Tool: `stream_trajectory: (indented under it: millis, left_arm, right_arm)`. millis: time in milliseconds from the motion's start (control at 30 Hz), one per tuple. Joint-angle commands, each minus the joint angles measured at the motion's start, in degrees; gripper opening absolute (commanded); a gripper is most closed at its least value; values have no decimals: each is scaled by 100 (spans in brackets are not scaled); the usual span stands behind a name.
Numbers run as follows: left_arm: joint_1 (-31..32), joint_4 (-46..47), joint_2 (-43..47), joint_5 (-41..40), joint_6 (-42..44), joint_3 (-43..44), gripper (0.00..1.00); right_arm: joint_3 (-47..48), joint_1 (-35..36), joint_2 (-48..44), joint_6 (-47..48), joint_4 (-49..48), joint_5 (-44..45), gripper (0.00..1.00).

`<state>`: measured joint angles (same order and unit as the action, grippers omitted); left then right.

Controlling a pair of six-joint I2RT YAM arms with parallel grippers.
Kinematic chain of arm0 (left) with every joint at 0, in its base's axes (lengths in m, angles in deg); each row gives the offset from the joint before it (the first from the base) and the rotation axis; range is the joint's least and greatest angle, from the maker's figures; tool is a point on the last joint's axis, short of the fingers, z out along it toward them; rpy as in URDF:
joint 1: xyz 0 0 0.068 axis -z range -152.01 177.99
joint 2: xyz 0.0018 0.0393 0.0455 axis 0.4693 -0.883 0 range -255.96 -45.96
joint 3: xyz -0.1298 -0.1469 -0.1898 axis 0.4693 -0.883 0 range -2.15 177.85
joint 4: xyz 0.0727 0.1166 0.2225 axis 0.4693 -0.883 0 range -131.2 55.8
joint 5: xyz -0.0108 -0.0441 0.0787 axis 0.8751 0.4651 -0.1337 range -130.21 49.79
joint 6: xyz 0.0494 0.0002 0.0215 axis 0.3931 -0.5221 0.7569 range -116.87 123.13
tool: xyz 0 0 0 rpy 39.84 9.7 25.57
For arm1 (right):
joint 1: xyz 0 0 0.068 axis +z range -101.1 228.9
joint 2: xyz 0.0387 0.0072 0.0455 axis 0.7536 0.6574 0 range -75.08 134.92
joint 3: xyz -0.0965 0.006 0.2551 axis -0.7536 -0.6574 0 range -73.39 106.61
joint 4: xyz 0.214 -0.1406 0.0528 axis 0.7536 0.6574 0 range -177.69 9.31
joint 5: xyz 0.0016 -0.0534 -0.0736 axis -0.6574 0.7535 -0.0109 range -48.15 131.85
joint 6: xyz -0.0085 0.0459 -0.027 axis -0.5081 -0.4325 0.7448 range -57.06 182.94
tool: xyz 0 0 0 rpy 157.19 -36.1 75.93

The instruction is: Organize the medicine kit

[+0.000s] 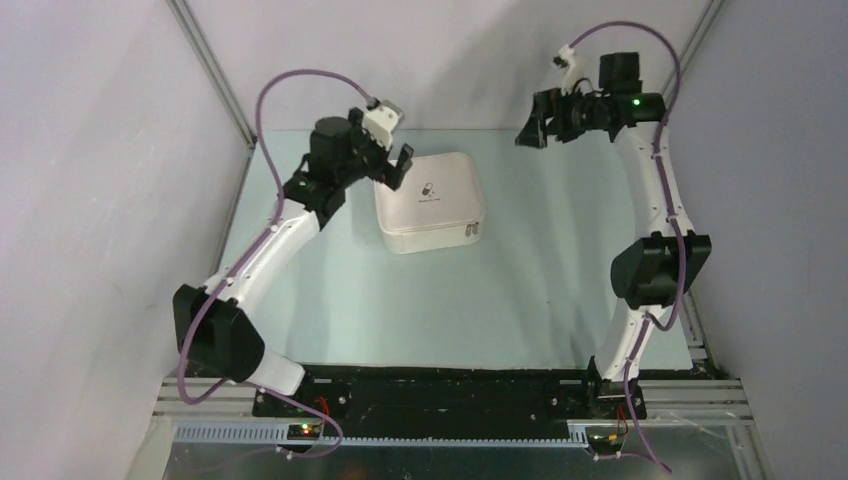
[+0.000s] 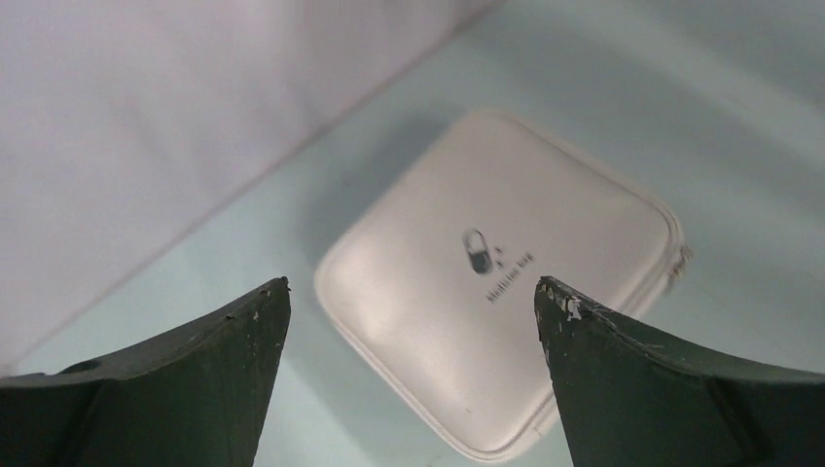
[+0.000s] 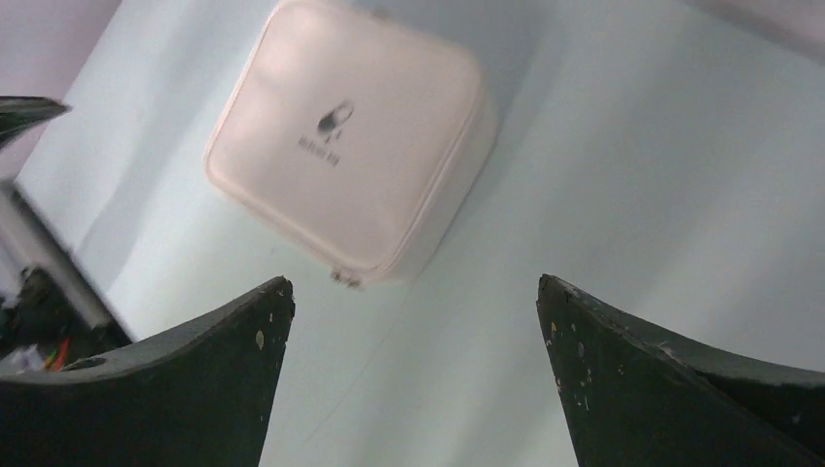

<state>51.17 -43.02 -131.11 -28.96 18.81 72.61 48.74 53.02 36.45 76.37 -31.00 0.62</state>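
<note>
The medicine kit (image 1: 428,201) is a white rounded-square zip case with a small dark pill logo on top. It lies closed on the table, near the middle. It shows in the left wrist view (image 2: 496,282) and the right wrist view (image 3: 345,136). My left gripper (image 1: 393,165) is open and empty, hovering well above the case's far left corner. My right gripper (image 1: 533,125) is open and empty, raised high at the far right, well apart from the case. No bottles are in view.
The pale green table (image 1: 530,280) is bounded by grey walls at the left, back and right. The arm bases sit on a black rail (image 1: 440,395) at the near edge.
</note>
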Motion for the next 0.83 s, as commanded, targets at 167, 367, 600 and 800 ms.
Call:
stream_trajectory:
  millis: [167,367,600,800]
  left_arm:
    - [-513,-442,329,-1758,-770,1714,100]
    - [-1086,-555,541,-2799,-2541,792,100]
    - [-1163,-542,465,-3237,-1967,857,100]
    - [-1158,-527,546,-3129,-1768,443,100]
  right_arm:
    - [223,-147,-957,-1750,-1618,3209,99]
    - [-1165,62,-1704,-2100,-2233,4958,99]
    - [-1378,387,-1754,-1818,-2391,5333,99]
    - [-1480,469,-1723,-1856,-2456,5317,99]
